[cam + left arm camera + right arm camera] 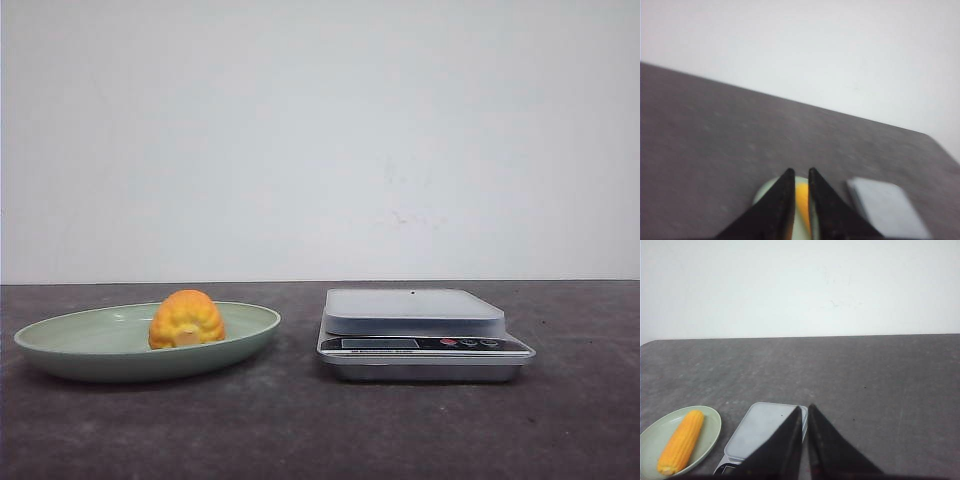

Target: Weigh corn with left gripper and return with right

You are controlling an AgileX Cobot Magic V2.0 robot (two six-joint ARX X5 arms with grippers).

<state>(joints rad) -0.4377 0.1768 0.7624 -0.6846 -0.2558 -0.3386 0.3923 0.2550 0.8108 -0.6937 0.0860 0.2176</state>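
The corn is an orange-yellow cob lying in a pale green plate on the left of the dark table, its pale cut end towards the front camera. A silver kitchen scale stands to its right with nothing on its platform. Neither gripper shows in the front view. In the left wrist view my left gripper is high above the plate, fingers close together and empty, the corn showing through the narrow gap. My right gripper is shut and empty above the scale.
The right wrist view shows the corn lying lengthwise in the plate, just left of the scale. The scale also shows in the left wrist view. A white wall stands behind the table's far edge.
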